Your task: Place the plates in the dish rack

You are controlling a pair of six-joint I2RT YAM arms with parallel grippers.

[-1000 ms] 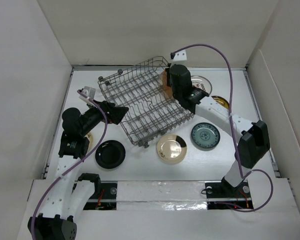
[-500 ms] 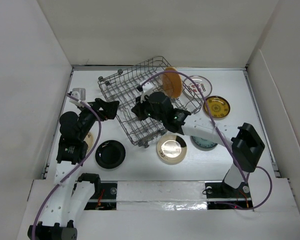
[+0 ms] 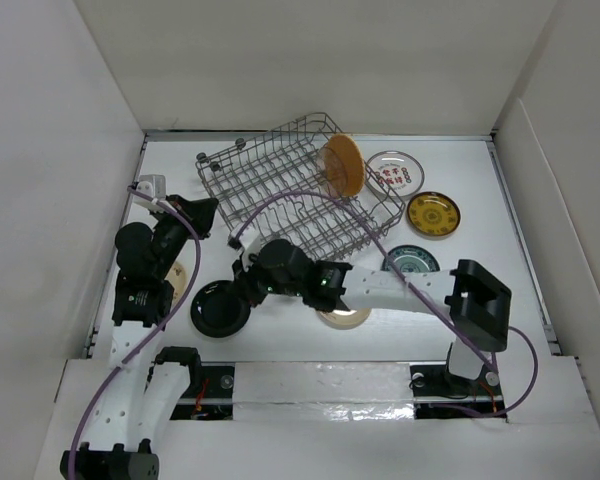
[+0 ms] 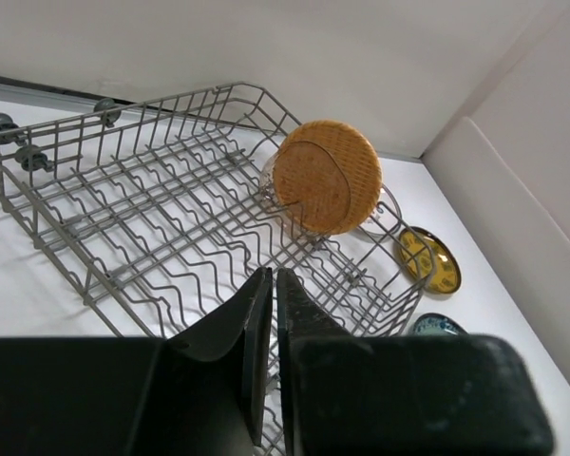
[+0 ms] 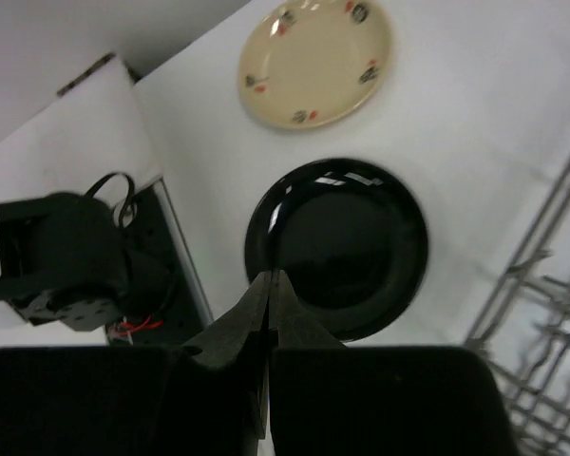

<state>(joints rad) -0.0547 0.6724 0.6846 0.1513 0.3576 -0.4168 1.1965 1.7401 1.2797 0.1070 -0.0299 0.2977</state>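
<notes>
Overhead and wrist views of a white counter point(image 3: 470, 170), read from left to right.

Left arm point(image 3: 145, 265) – raised at the counter's left edge. Its jaws are nearly closed and grip nothing, and they point toward the rack. A cream plate with small red and dark marks point(image 5: 315, 62) lies flat, partly under this arm.

Black plate point(image 3: 220, 308) – flat on the counter, near the front edge. The right arm point(image 3: 380, 290) reaches across to it. The right jaws are closed tight and empty, with their tips over the plate's rim (contact cannot be told).

Dish rack point(image 3: 280, 190) – grey wire, set askew at centre rear, with round feet showing along its far-left edge. One orange-brown plate point(image 4: 325, 188) stands on edge among the tines at the rack's right end.

A pale plate point(image 3: 342, 318) lies mostly hidden beneath the right arm.

Right of the rack, three plates lie flat on the counter:
- White plate with red marks point(image 3: 393, 173), just beside the rack. The marks resemble lettering but are too small to read.
- Patterned teal plate point(image 3: 412, 260), partly covered by the arm.
- Patterned yellow plate point(image 3: 433, 214), farthest right.
</notes>
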